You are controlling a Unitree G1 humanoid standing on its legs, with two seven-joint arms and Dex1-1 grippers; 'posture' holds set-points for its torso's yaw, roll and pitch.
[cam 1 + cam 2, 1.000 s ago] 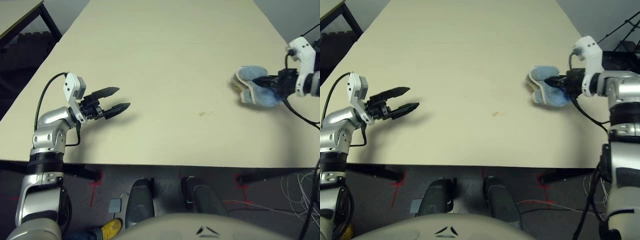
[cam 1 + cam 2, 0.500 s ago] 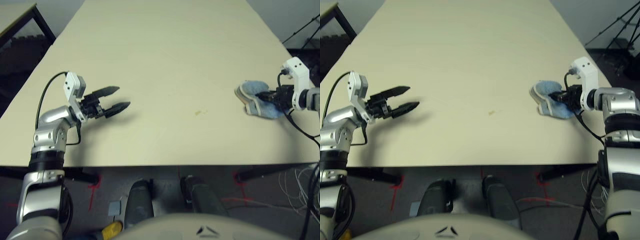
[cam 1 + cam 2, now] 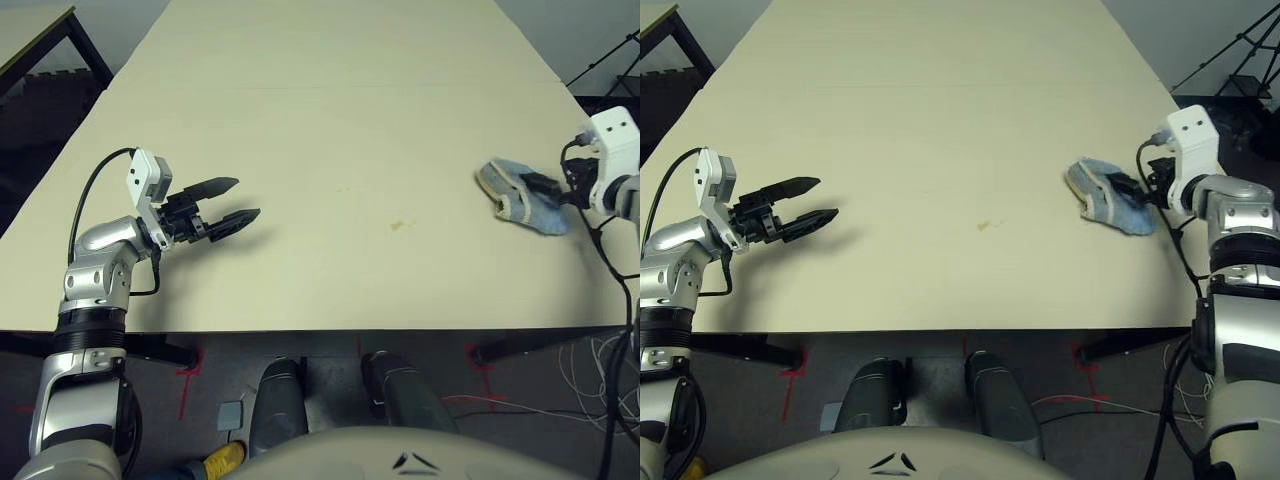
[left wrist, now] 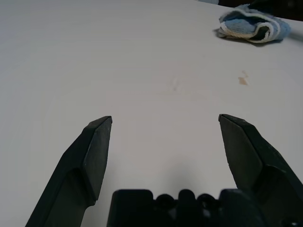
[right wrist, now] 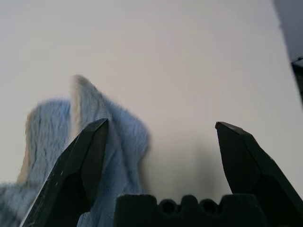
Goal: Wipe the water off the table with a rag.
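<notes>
The right hand gapes wide beside the rag on the table; left hand open, empty; wrist view reveals a tan mark.

We seem to be in a lab. Loose cables lie right of the table; red floor marks sit beneath it.

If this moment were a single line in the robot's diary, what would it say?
right gripper: open beside light-blue terry rag lying on cream table | left gripper: open, empty | tan mark: still on table
</notes>
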